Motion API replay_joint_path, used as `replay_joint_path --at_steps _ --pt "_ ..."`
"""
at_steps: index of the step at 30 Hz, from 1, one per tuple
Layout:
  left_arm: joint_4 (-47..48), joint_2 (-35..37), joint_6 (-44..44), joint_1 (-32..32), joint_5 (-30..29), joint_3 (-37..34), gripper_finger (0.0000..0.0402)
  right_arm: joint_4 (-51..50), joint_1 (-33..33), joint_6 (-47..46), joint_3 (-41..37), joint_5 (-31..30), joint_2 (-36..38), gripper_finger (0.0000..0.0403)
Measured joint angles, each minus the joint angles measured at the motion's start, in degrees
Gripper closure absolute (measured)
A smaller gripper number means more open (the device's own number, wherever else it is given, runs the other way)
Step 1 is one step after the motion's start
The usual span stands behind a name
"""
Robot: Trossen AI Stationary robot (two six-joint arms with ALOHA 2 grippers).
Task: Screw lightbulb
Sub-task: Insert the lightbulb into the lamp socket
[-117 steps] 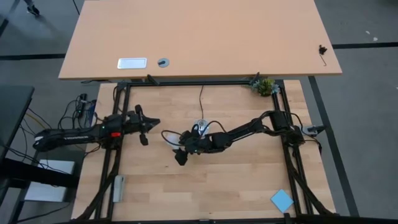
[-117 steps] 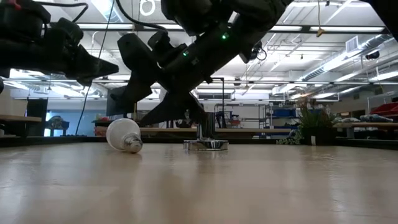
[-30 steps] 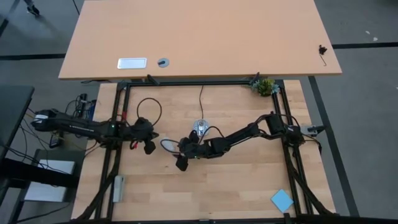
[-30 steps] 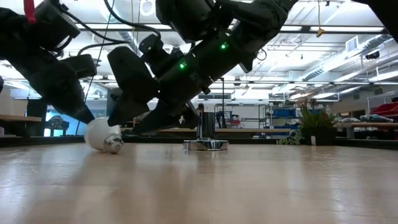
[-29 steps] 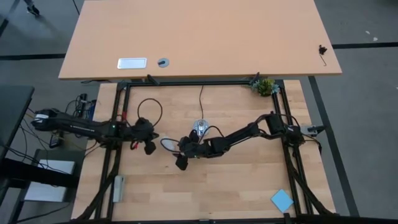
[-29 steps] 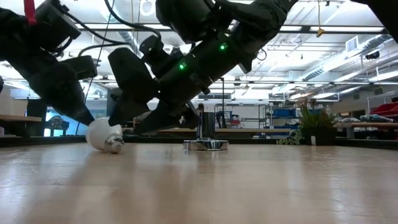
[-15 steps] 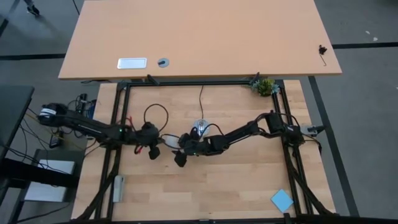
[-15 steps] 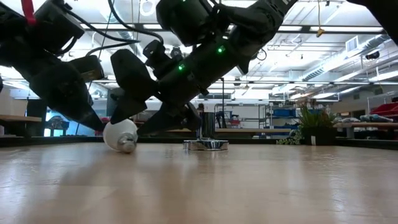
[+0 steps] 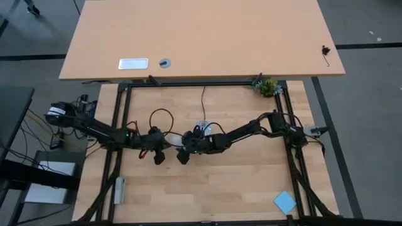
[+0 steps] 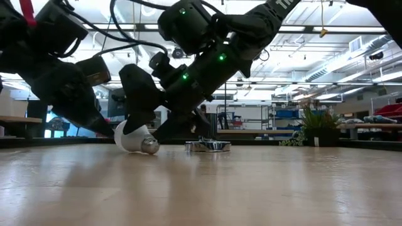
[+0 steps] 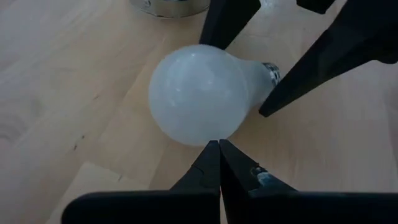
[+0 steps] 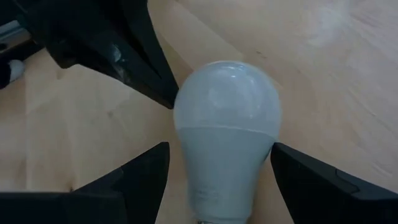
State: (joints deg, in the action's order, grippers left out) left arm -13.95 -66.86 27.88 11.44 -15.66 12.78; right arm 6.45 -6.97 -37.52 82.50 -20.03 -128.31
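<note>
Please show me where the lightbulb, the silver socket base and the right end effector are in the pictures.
lightbulb [image 11: 202, 93], left wrist view, on the white globe.
silver socket base [image 10: 208, 145], low view, on its shiny flat foot.
right end effector [image 12: 214, 174], right wrist view, midway between its open fingertips, which straddle the bulb's neck.

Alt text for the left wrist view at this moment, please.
A white lightbulb lies on its side on the wooden table. The left gripper, shut, touches its round end; the right gripper's open fingers straddle its neck.

lightbulb [image 9: 169, 148] in high view: hidden between the arms
lightbulb screw end, right wrist view: cut off by edge
socket [image 11: 169, 6], left wrist view: mostly cut off
</note>
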Motion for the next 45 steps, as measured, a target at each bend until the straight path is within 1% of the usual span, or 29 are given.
replay_joint_path --at_steps 3,7,11,14,18,24,29,33,35,40,44,45 --pt "-1.73 -1.77 -0.26 -0.02 -0.12 0.00 0.0401 -0.93 0.44 0.45 0.00 0.99 0.01 0.0116" --pt "-3.44 -3.56 -0.44 -0.01 -0.12 0.00 0.0401 -1.22 0.86 3.49 0.00 2.73 0.02 0.0116" --pt "-5.06 -4.19 -0.66 0.00 0.04 0.00 0.0401 -1.52 0.90 5.96 0.00 2.78 0.02 0.0124" --pt "-7.13 -4.17 -1.91 0.00 0.09 0.00 0.0401 -2.17 0.91 6.90 -0.02 2.80 0.01 0.0135" --pt "-9.82 -4.10 -3.34 0.02 0.18 0.00 0.0401 -2.49 0.92 7.35 -0.04 2.80 0.00 0.0161" --pt "-10.43 -2.67 -3.67 0.02 0.31 0.00 0.0401 -1.93 0.88 7.54 -0.04 2.78 0.01 0.0194" --pt "-11.46 1.31 -5.92 0.02 0.22 0.00 0.0400 -0.82 0.88 7.61 0.00 3.09 0.07 0.0203" --pt "-15.41 6.29 -9.59 0.45 -1.01 0.13 0.0400 0.15 0.66 8.21 0.00 4.63 0.16 0.0203" --pt "-16.64 9.11 -11.51 0.82 -0.04 0.11 0.0400 0.44 0.60 8.41 0.00 5.16 0.85 0.0203" --pt "-20.53 15.97 -16.18 1.92 0.41 0.13 0.0400 0.37 0.87 11.76 0.00 4.66 4.83 0.0209" --pt "-24.27 19.92 -20.76 2.98 0.55 0.13 0.0400 -1.30 1.34 15.84 0.00 3.02 10.26 0.0211" --pt "-25.18 20.55 -21.94 3.27 0.57 0.13 0.0400 -3.04 1.55 16.87 0.02 2.05 11.96 0.0211"
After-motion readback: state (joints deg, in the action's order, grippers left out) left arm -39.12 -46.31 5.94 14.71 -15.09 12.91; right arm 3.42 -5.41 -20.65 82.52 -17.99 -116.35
